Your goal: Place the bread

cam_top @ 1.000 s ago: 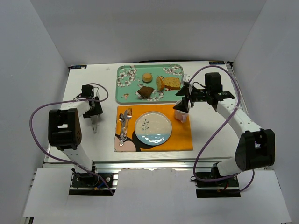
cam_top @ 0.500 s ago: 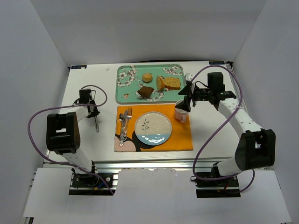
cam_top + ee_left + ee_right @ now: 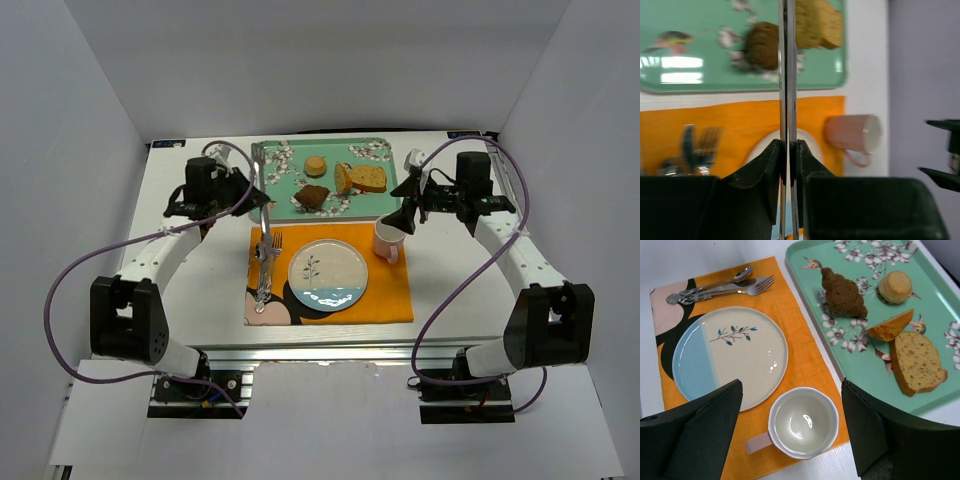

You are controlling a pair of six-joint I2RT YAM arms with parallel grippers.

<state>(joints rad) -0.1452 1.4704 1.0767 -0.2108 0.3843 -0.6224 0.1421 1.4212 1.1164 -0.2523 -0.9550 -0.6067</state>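
walls [image 3: 320,60]: plain white panels on three sides; desk [image 3: 215,300]: white top, aluminium rail [image 3: 300,355] along near edge; light: soft, even

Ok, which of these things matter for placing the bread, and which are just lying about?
Job: flat golden-tan bread slice; thin metal tongs in the left gripper; round cream-and-blue plate.
Idle: pink mug; silver fork; silver spoon; dark brown chunk; small round bun.

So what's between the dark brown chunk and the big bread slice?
A narrow yellowish slice, lying on the tray between the chunk and the bread; the right wrist view shows it clearest.
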